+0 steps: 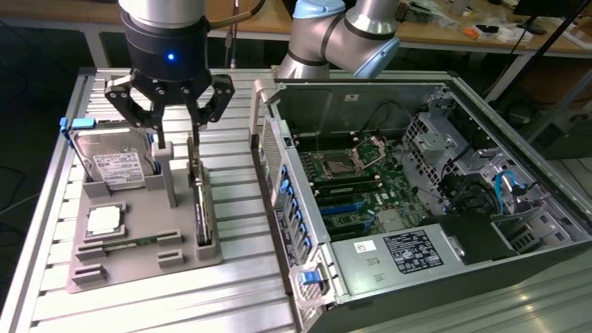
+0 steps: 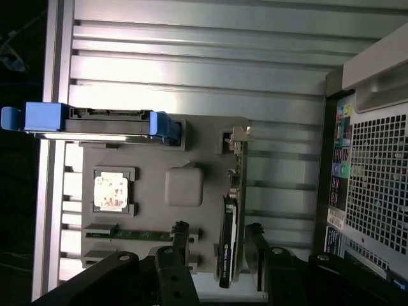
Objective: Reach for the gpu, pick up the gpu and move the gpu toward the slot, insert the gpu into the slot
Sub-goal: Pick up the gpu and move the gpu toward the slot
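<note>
Farthest from the pincer toward the exterior view's left, the hard drive (image 1: 116,165) with blue rails stood in the grey holder (image 1: 138,267). A processor chip (image 1: 104,220) and a small memory stick (image 1: 129,243) lay in their own pockets lower down the same holder. None of these was touched.

The pincer (image 1: 179,142) hung over the holder's back end with its jaws spread apart and nothing between the pads. In the wrist view the gpu (image 2: 228,237) ran between the two fingers (image 2: 180,233), closer to one than the other, and no finger pressed on it. In the exterior view the gpu (image 1: 199,201) stood on edge in its groove directly under the pincer and just toward the exterior view's right, with its silver bracket end nearest the fingertips. I could not tell whether the tips had come level with the card's upper edge or hung just above it.

Well away from the pincer toward the exterior view's right, the computer case (image 1: 416,270) lay open on the slatted table (image 1: 231,291). The blue slot (image 1: 347,207) on its motherboard (image 1: 370,194) was unfilled.

By my reading, the reach was nearly complete. The grasp, the carry and the insertion had not been done.
</note>
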Motion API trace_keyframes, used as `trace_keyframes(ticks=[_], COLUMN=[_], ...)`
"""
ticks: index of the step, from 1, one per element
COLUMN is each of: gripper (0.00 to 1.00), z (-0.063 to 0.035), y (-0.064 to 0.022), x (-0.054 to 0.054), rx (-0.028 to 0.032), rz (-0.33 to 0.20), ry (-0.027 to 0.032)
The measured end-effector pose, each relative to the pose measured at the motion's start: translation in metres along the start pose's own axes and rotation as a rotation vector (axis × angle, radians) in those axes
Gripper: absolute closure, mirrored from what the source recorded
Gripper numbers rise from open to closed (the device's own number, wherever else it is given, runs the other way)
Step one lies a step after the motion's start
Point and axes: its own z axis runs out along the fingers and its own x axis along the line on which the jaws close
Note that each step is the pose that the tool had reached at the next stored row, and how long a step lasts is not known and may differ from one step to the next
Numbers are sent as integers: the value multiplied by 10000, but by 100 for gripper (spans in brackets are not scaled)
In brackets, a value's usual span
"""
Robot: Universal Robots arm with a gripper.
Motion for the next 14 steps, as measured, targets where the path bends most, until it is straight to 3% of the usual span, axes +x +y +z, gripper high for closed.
trace_keyframes(ticks=[5,9,14], gripper=[52,52,52], z=[56,86,175], y=[-6,-10,-31], x=[-3,-12,-18], rx=[30,111,117], rz=[0,1,1], ry=[-13,-43,-50])
